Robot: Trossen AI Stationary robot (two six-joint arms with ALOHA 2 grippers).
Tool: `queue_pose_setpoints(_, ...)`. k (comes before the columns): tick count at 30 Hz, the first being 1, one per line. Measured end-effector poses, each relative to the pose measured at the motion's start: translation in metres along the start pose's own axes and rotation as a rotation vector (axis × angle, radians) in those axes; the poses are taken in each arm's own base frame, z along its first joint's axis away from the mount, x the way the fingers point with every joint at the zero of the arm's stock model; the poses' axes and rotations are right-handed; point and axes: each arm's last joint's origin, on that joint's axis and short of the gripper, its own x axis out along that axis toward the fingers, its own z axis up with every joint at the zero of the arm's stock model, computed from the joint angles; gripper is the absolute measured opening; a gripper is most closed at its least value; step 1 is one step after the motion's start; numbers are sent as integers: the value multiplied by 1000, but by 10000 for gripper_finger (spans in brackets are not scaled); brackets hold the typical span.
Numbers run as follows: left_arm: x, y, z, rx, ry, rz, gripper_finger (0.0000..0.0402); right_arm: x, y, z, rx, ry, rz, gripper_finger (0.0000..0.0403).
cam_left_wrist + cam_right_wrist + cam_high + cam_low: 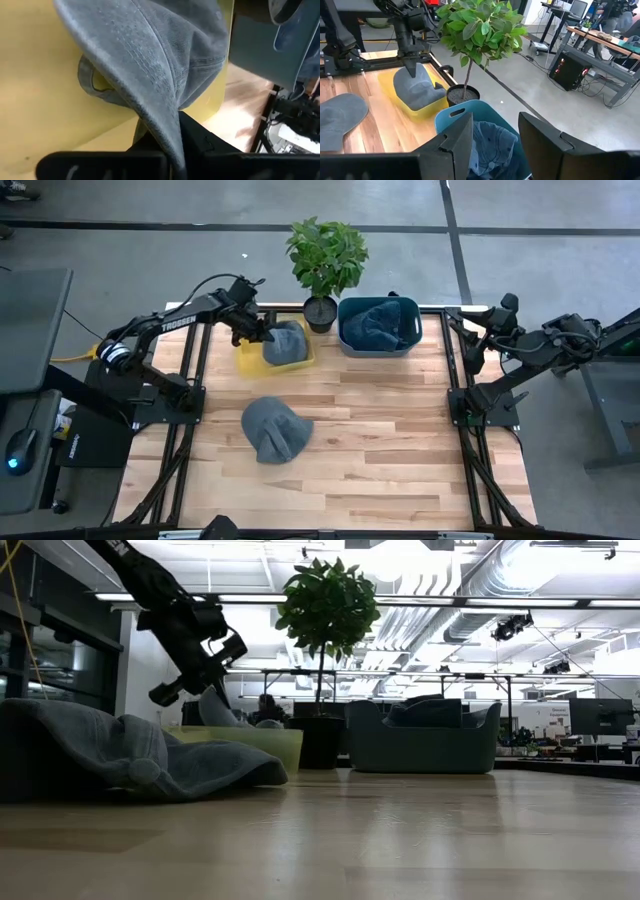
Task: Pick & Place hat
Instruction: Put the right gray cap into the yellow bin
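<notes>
Left gripper [262, 332] is over the yellow bin [250, 360] at the back of the table, left of centre. Its fingers are pinched tight on a fold of a grey hat [286, 344]; the left wrist view shows the denim-like fabric [150, 70] draping from between the dark fingers with the yellow bin wall behind it. From the right wrist view, the hat's body rests in the bin while the gripper [413, 66] holds its upper edge. The low view shows the same: left arm angled down, the hat's peak [215, 708] rising above the bin rim [262, 743].

A second grey hat [274, 429] lies flat on the wooden table [380, 450], nearer the front, well apart from the bin and untouched.

Blue bin [378, 326] sits to the right of a potted plant [325, 265], holding dark blue cloth [490, 145].

Right gripper [478, 340] is parked at the table's right edge, off the work area, fingers partly apart and holding nothing; its wrist camera looks past them at the blue bin.
</notes>
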Motion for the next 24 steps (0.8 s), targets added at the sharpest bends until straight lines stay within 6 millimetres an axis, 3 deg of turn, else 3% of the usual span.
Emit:
queue_pose_setpoints(11,0,2,3,26,-89,73,74,0,1,0,27,11,29,154)
queue_pose_setpoints(20,-20,4,-9,41,-154,155,178,0,1,0,34,12,32,154)
queue_pose_setpoints(24,-33,2,-15,53,-211,175,205,0,1,0,34,12,32,154)
